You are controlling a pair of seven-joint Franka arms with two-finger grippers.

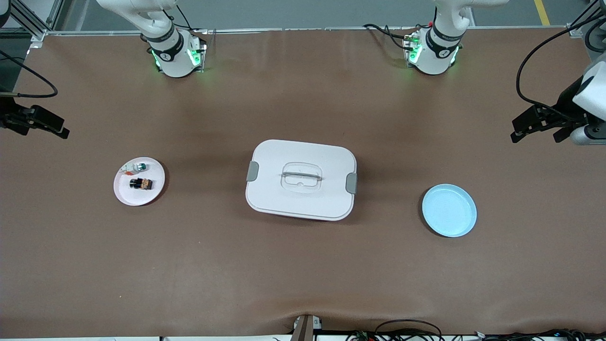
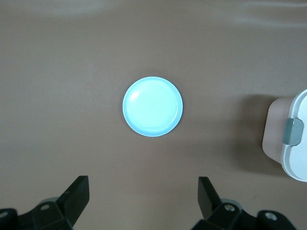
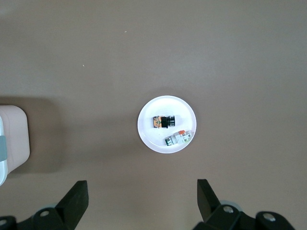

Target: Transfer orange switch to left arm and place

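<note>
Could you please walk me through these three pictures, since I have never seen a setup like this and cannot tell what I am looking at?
These are two robot arms at a brown table, each ending in a two-finger gripper. The large picture looks down from a high camera facing them; the two smaller pictures come from cameras on each arm's wrist.

The left gripper hangs open high over the blue plate, which is empty. The right gripper hangs open high over the pink plate, which carries the orange switch and a small white-and-green component.

Between the plates sits the box, white, lid on. Nothing is held; both arms are waiting.
</note>
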